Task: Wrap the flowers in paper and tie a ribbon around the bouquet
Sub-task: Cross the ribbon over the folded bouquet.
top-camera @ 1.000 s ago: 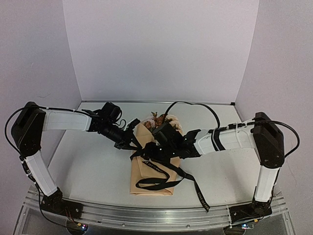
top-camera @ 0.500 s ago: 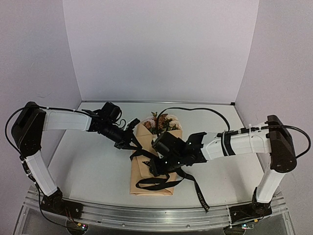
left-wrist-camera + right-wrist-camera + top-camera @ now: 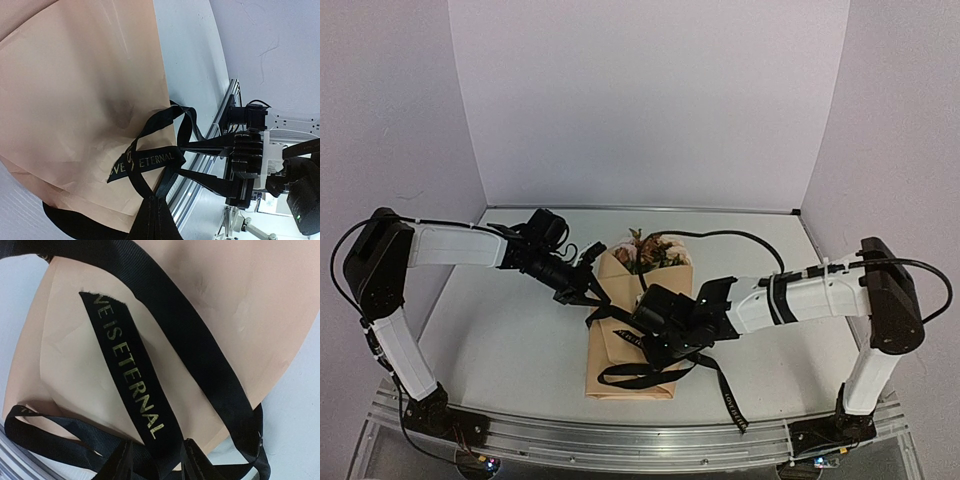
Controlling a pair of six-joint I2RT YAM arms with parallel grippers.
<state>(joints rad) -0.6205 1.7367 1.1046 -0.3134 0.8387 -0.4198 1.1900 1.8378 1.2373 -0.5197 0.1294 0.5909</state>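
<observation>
White tabletop [image 3: 490,330] and lilac walls [image 3: 650,100] leave me open room either side of the bouquet [image 3: 620,372], which lies mid-table with its flowers [image 3: 652,250] toward the back wall. My left gripper [image 3: 590,293] is clamped on the ribbon [image 3: 725,390] by the left edge of the paper [image 3: 75,90]; the pinch itself shows near the bottom of its wrist view. My right gripper [image 3: 184,161] hangs over the wrap, fingers [image 3: 197,462] apart either side of the lettered ribbon end; whether they touch it, I cannot tell. One tail trails toward the near rail [image 3: 620,440].
</observation>
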